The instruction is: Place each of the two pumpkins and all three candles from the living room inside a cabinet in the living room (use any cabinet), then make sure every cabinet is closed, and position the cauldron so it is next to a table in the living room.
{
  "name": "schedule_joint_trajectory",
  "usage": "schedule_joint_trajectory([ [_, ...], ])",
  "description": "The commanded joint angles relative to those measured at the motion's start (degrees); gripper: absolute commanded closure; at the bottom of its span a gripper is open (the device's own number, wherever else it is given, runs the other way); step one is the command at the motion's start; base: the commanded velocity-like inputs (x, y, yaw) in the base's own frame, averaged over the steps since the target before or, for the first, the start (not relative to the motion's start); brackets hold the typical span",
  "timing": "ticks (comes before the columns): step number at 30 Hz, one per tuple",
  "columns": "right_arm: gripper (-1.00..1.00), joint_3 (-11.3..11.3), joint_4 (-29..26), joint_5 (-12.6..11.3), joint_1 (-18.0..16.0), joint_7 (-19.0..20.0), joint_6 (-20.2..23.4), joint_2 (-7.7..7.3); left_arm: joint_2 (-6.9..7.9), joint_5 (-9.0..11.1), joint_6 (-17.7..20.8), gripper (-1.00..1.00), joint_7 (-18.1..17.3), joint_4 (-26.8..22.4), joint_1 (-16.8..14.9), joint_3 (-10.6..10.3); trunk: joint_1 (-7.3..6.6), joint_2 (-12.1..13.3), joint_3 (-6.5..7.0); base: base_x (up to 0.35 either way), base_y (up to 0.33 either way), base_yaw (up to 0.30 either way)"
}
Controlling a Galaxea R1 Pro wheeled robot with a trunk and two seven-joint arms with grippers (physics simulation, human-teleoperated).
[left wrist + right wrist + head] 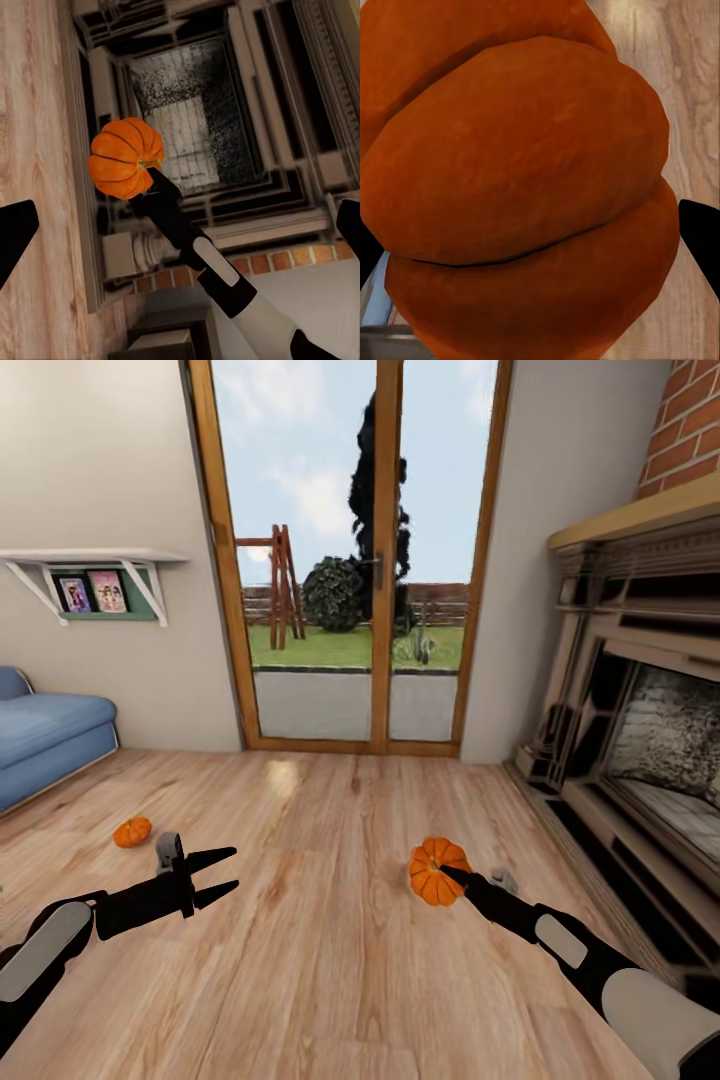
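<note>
A blue sofa [45, 735] stands at the far left under a wall shelf [95, 560] that holds two small pictures. On the wooden floor [320, 960] near it lies a small, ribbed, bright-orange pumpkin [132, 831], apart from everything else. The left tool [226, 872] hovers beside it with its two dark fingers spread, holding nothing. Bare floor runs between both arms up to the glass doors [350, 560]. The right tool [450, 878] is closed around the second pumpkin [437, 870], round and deeply ribbed, held above the floor. Along the right edge runs the brick-topped fireplace [640, 740].
</note>
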Motion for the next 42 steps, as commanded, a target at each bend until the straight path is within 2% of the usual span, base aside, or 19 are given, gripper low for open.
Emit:
schedule_joint_trajectory([
  [1,1.00,0.06,-0.06,-0.82,-0.05,-0.02,0.36,-0.05,0.04,-0.07,0.09,-1.00,-0.33,0.06,-0.07,-0.13,0.02,-0.03,-0.06,0.335,0.000,0.206],
  [14,1.00,0.06,-0.12,-0.73,-0.05,0.00,0.36,-0.05,0.04,-0.07,0.09,-1.00,-0.31,0.06,-0.06,-0.13,0.02,-0.03,-0.06,0.335,0.000,0.079],
  [42,1.00,0.06,-0.13,-0.73,-0.05,0.11,0.37,-0.05,0.04,-0.14,0.09,-1.00,-0.25,0.06,-0.07,-0.13,0.02,-0.03,-0.06,0.335,0.000,0.268],
])
